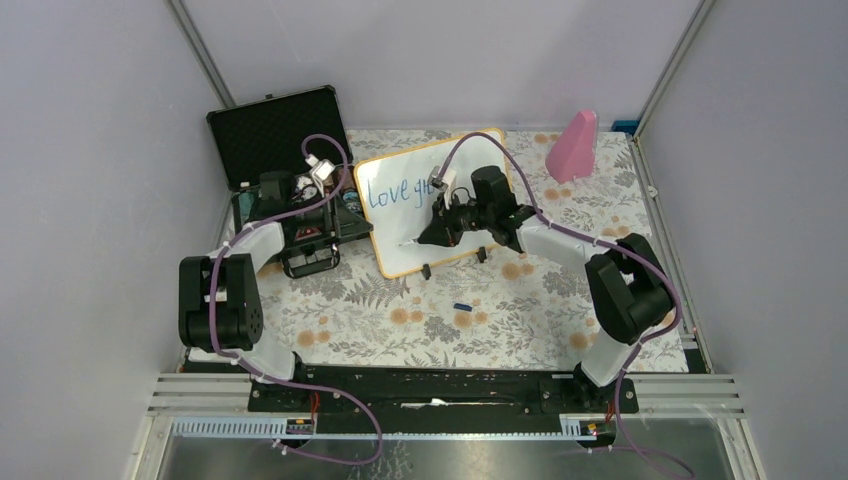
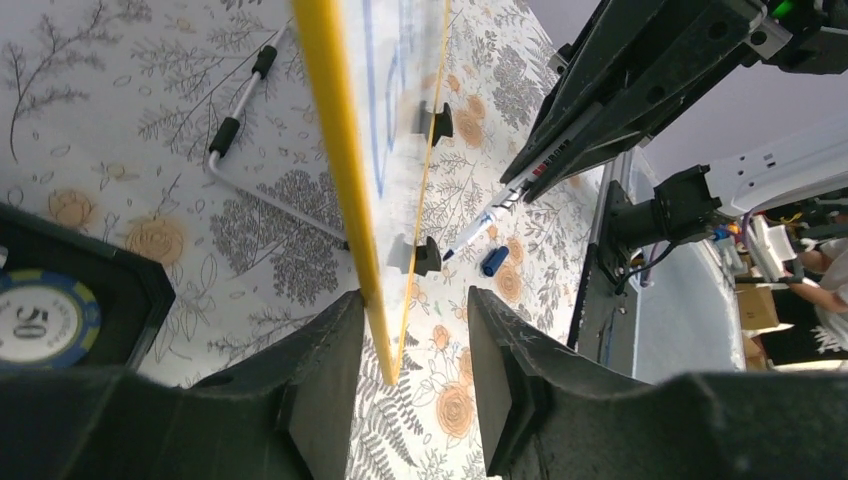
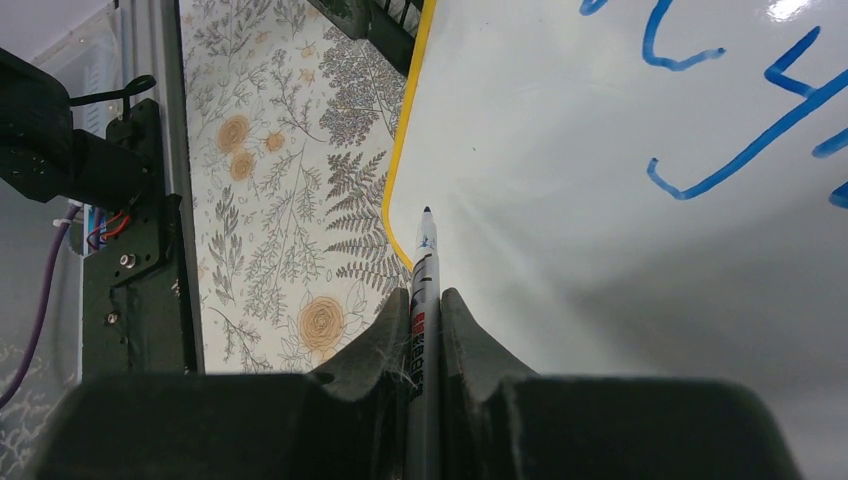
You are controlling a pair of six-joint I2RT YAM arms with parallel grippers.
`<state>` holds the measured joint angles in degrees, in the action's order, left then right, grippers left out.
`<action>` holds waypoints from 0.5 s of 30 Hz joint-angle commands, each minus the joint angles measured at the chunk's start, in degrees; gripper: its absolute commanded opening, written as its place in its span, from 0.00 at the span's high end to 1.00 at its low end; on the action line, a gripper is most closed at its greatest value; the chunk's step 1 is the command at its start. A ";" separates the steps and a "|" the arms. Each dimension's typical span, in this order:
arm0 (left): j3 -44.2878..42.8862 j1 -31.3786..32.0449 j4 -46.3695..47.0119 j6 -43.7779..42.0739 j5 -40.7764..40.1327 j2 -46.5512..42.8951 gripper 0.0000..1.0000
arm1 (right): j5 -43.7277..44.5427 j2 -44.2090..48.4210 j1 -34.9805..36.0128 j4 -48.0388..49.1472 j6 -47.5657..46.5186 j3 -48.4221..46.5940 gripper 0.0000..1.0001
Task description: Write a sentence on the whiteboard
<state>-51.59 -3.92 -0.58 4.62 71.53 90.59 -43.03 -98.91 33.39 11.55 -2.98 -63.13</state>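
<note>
Reaching forward over the black case (image 1: 270,130), the left arm holds its claw (image 2: 415,300) at the left edge of the whiteboard (image 1: 400,260). Its jaws stand apart astride the board's yellow rim (image 2: 340,180) near a corner. A gap shows on one side, and contact on the other cannot be confirmed. The right arm is bent at the elbow and angled inward, its claw (image 3: 425,300) closed tight on a marker (image 3: 424,265) (white barrel, tip bare). The tip sits low on the board's face, close to the rim; whether it meets the surface cannot be told.

The whiteboard stands tilted back at mid-worktop (image 1: 400,320) on two black feet, just beside the case. A pink wedge (image 1: 572,147) stands well apart at the far right. The sentence (image 1: 398,190) begins "love g" in the overhead view, and the rest is hidden behind the right claw. The right wrist view catches only cut-off blue strokes.

The case lies open at the far left, lid raised. Its contents are largely covered by the left arm. The left wrist view shows one poker chip (image 2: 40,320) marked 50 seated in a slot, partly cut off. A small blue cap (image 1: 461,306) lies on the worktop in front of the board, apart from it.
</note>
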 commanded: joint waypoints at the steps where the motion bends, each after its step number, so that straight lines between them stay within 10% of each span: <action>1: -0.09 1.79 9.05 3.22 -0.74 -0.47 0.56 | -3.42 3.43 -1.35 0.51 -0.74 -0.98 1.00; 15: 5.54 0.27 25.46 12.70 -0.39 -0.79 0.59 | -6.13 3.72 -3.00 -0.25 -1.00 -1.67 1.00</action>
<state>-45.95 -3.81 14.66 12.62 70.02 88.42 -47.68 -96.75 30.33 9.74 -3.11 -63.13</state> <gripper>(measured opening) 0.428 0.158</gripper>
